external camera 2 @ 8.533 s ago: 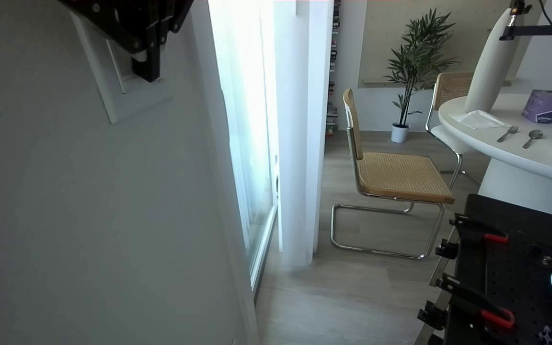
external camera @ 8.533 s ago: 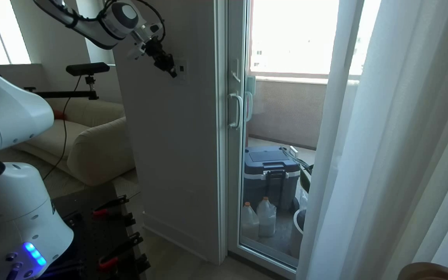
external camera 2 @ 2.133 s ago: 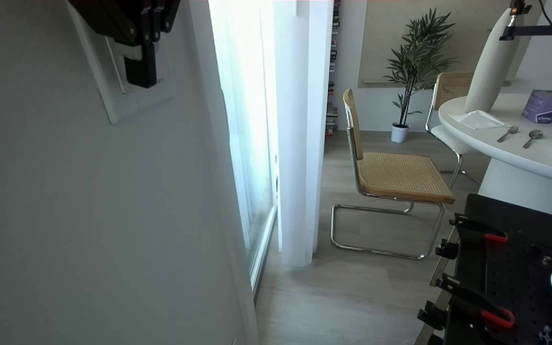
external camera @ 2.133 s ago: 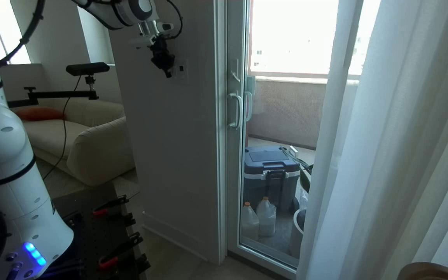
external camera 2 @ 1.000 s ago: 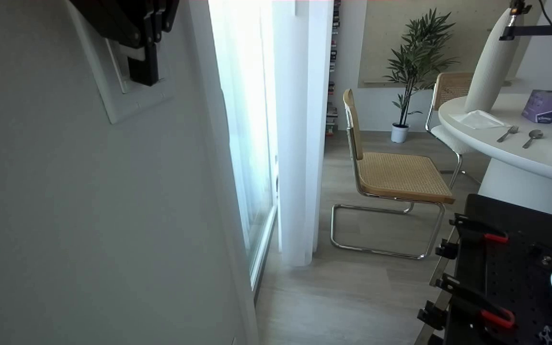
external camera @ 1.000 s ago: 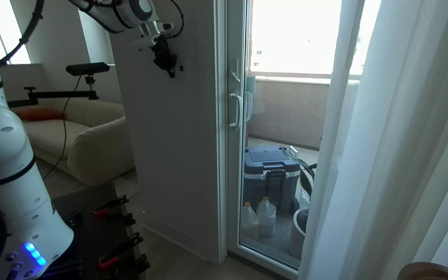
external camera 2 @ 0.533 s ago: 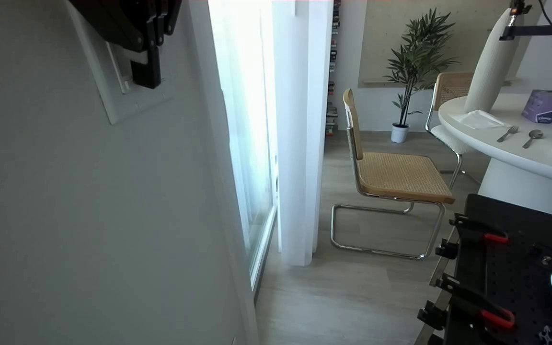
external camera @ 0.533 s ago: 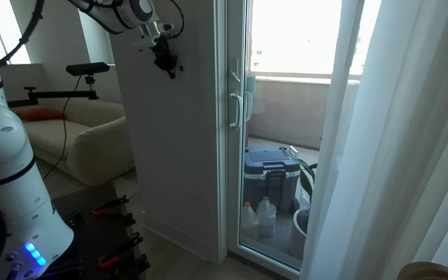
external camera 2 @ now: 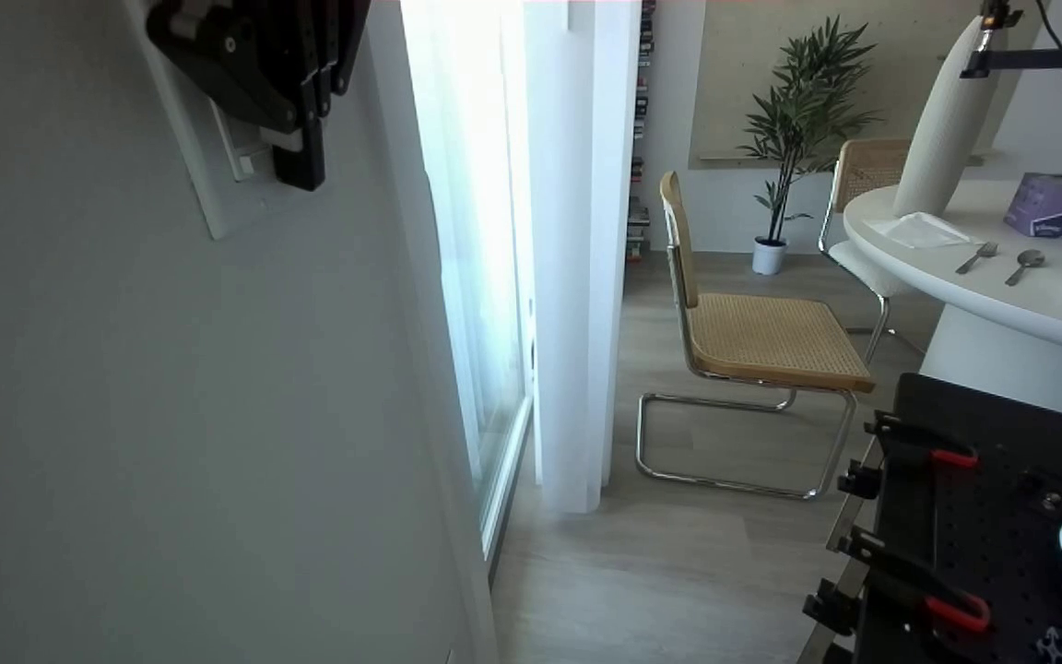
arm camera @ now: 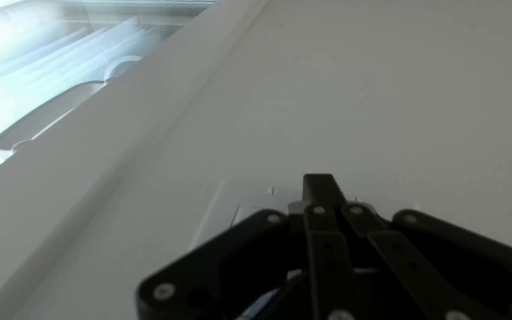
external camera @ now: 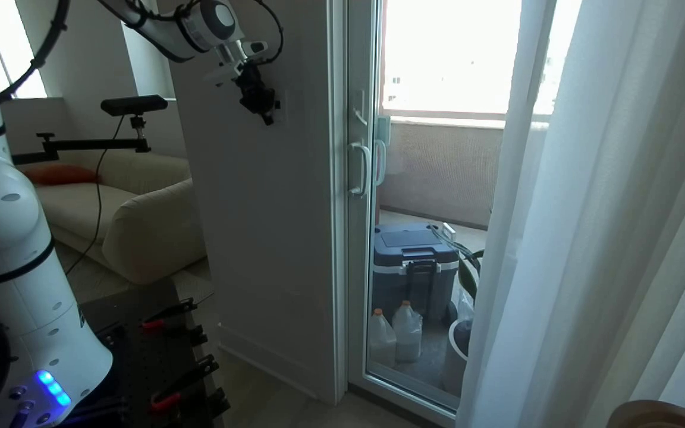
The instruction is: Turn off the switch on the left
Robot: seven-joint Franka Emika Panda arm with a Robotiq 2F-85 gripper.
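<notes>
At ten o'clock in an exterior view, a wall plate (external camera 2: pixel 231 207) bears the left switch (external camera 2: pixel 242 152), partly hidden behind the jaws. Jaws are pressed together, pointing towards five o'clock; contact with the switch cannot be determined.

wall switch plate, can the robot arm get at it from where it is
Likely yes: the gripper, shut, is close by the wall switch plate, with nothing else visible in the way; whether it touches is unclear.
</notes>
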